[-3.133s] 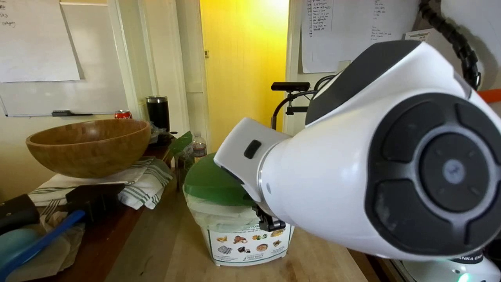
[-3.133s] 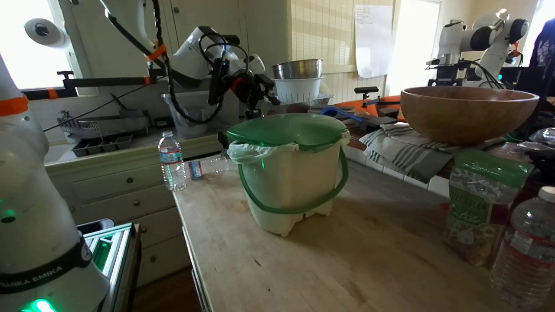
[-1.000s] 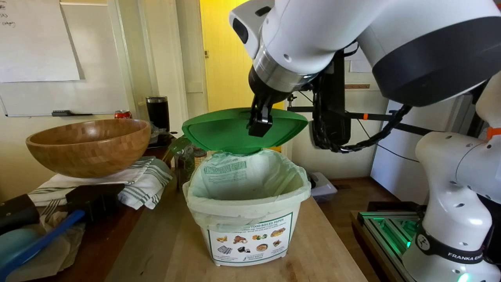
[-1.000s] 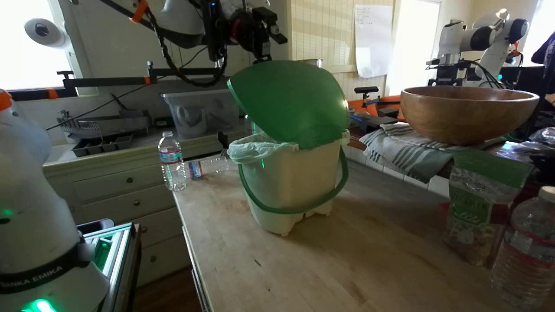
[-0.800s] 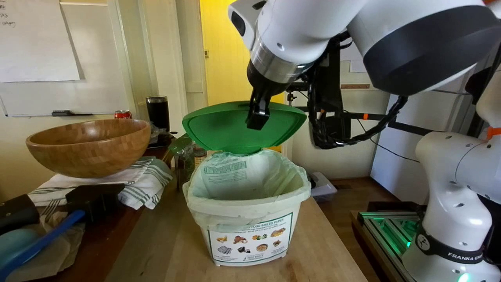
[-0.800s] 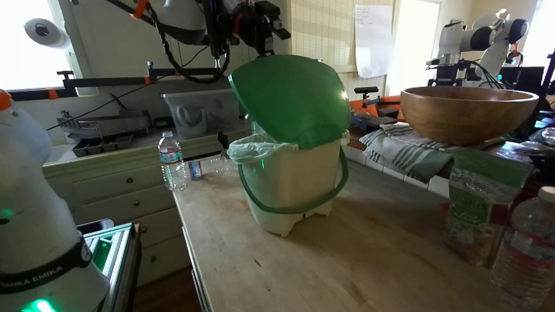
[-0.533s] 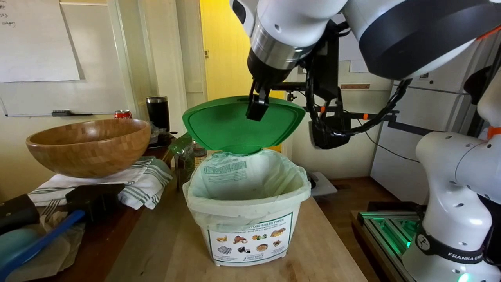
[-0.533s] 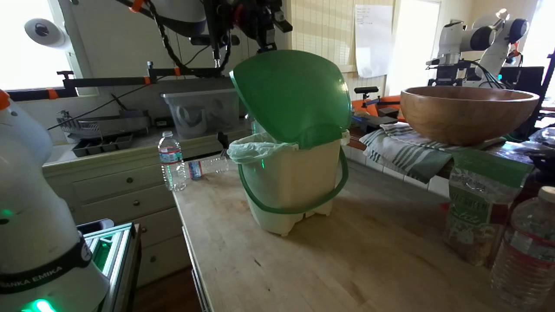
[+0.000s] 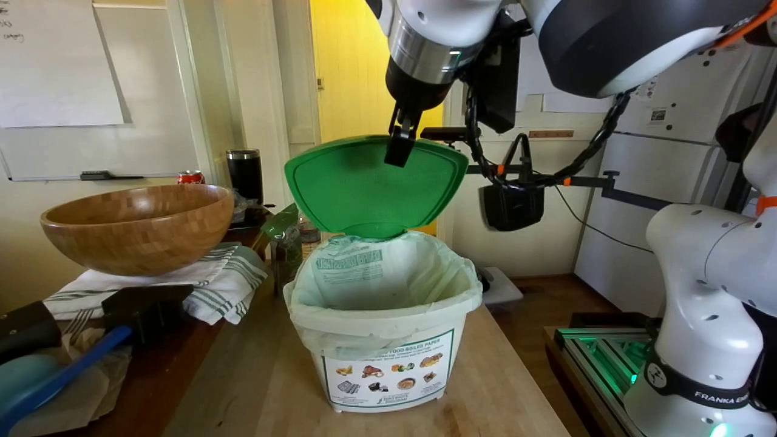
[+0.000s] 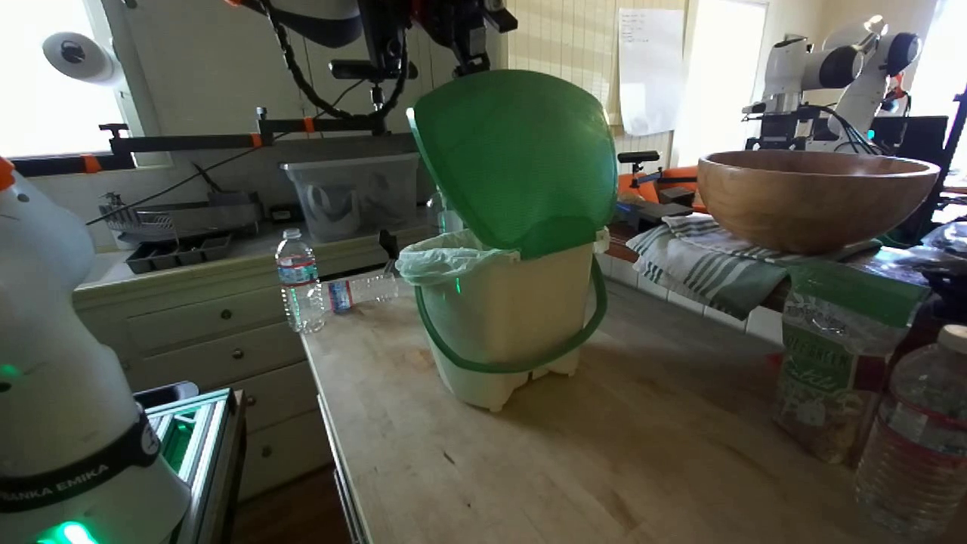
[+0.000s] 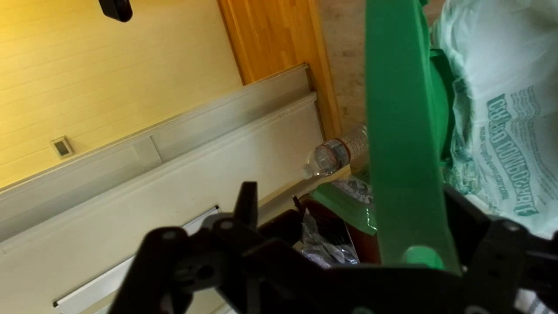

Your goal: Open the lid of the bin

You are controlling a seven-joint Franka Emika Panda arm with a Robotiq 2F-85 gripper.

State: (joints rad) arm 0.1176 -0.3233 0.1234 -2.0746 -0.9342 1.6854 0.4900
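The green lid (image 9: pixel 364 194) stands tilted steeply up from the back rim of the white bin (image 9: pixel 388 331), so the pale green liner and the bin's inside show. The lid (image 10: pixel 521 166) and bin (image 10: pixel 506 317) also show in an exterior view from behind. My gripper (image 9: pixel 399 150) is at the lid's raised front edge, with one finger against or close to its underside. In the wrist view my gripper (image 11: pixel 351 196) has its fingers wide apart, with the lid's edge (image 11: pixel 405 131) between them, nearer the right-hand finger. The fingers are not closed on the lid.
A wooden bowl (image 9: pixel 139 227) sits on striped towels (image 9: pixel 224 288) beside the bin. Water bottles (image 10: pixel 298 283) and a green bag (image 10: pixel 846 355) stand on the table around it. A blue-handled utensil (image 9: pixel 73 370) lies on the side counter. The robot base (image 9: pixel 692 364) is across from them.
Three seconds ago the lid lay shut on the bin with the gripper low at its front. The lid has swung up, and over the last second it tilts further as the gripper rises.
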